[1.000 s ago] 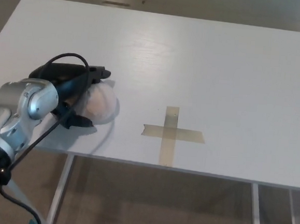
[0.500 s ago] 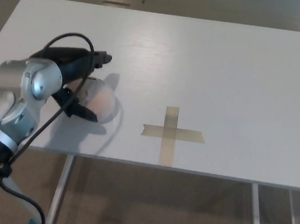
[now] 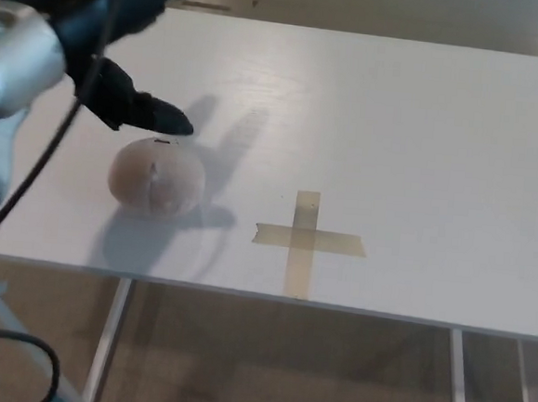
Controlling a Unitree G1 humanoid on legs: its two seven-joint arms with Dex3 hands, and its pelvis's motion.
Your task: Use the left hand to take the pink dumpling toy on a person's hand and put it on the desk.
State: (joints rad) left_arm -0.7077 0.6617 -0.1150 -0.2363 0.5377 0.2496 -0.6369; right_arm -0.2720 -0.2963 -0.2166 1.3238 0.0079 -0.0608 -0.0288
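Pink dumpling toy (image 3: 156, 175) on desk (image 3: 414, 129) nr front-left edge, L hand (image 3: 122, 54) above, fingers spread, empty

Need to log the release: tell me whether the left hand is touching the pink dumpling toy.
Apart. The head view shows the left hand raised above the pink dumpling toy, with a strip of white desk visible between fingertip and toy.

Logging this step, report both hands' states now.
Left hand: open, holding nothing, above the rounded pink dumpling toy on the white desk.
Right hand: not in view.
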